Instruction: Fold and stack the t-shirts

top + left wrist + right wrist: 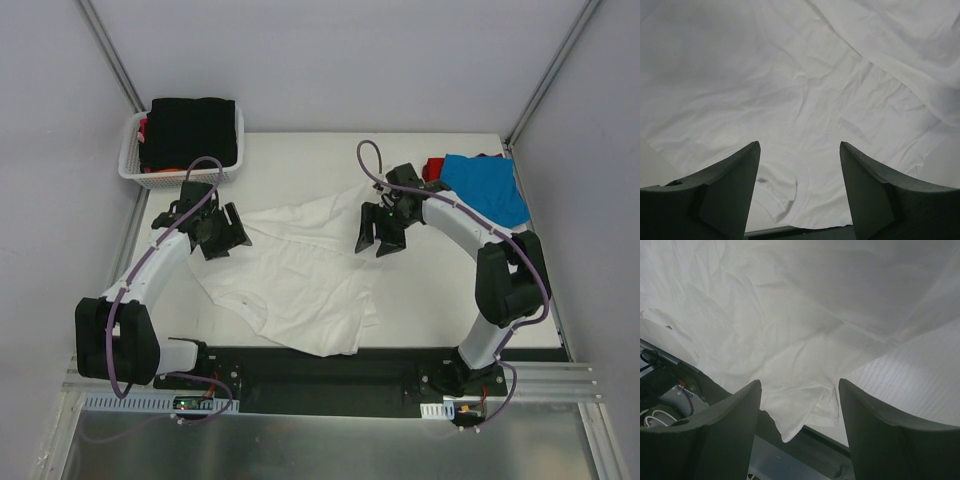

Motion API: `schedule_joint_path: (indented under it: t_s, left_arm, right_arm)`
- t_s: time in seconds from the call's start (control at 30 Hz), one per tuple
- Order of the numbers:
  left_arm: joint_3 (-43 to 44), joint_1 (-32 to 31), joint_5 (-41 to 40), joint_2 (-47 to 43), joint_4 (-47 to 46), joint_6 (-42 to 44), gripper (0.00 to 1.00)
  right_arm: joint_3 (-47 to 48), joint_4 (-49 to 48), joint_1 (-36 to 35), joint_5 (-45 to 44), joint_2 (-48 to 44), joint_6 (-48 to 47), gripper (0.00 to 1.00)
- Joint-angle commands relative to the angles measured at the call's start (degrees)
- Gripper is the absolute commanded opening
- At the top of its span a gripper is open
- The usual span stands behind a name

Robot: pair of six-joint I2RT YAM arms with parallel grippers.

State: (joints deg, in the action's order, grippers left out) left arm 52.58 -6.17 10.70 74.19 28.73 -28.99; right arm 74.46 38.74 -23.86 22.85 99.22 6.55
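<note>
Pale tabletop [430, 300] bears a crumpled white t-shirt [295, 285]; left gripper [227, 243] and right gripper [377, 245] gape empty.

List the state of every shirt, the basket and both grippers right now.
white t-shirt: unfolded, wrinkled, spread mid-table.
blue t-shirt: laid at the far right corner, partly over the red t-shirt.
red t-shirt: mostly covered.
black t-shirt: folded, on top in the basket.
basket: upright, filled with shirts.
left gripper: open, empty.
right gripper: open, empty.
</note>
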Motion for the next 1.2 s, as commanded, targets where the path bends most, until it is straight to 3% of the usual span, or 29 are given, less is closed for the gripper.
schedule_joint_path:
  t_s: [0.0,0.17,0.37,0.43,0.47,0.5,0.53,0.6,1.0,1.17]
  left_arm:
    - [3.74,0.2,-0.59,1.12,0.8,0.34,0.65]
    - [9.82,0.46,0.02,8.24,2.73,0.96,0.66]
    - [5.97,0.37,7.65,8.17,3.35,-0.36,0.63]
    - [4.56,0.29,8.54,5.8,3.44,-0.45,0.54]
    - [3.16,0.29,8.98,5.18,3.52,-0.28,0.47]
    - [2.54,0.2,8.81,4.3,4.13,-0.01,0.26]
    - [1.83,0.29,8.55,4.03,4.4,0.16,0.17]
    - [0.16,0.29,7.24,3.77,5.02,0.25,0.0]
    - [-2.74,-2.17,7.05,9.91,4.14,-2.47,0.0]
    - [-5.64,-2.26,10.04,10.88,4.23,-2.12,0.0]
  right_arm:
    - [-0.72,0.19,-0.23,1.14,-2.1,-0.66,0.66]
    - [-0.37,1.51,-0.49,1.58,-1.84,-1.27,0.66]
    - [2.35,3.88,-0.67,-0.08,-0.18,-3.2,0.65]
    - [5.77,4.67,-0.49,-2.63,1.67,-4.17,0.51]
    - [7.44,4.85,0.03,-2.46,3.24,-4.43,0.36]
    - [8.94,5.37,0.21,-1.68,5.96,-4.18,0.07]
    - [11.56,5.55,0.3,-1.41,7.46,-3.74,0.01]
    - [13.08,4.16,0.39,-0.71,10.1,-2.25,0.01]
    - [33.54,0.37,2.67,-2.37,26.98,1.89,0.01]
    - [36.72,-0.95,3.9,-2.63,30.33,2.68,0.01]
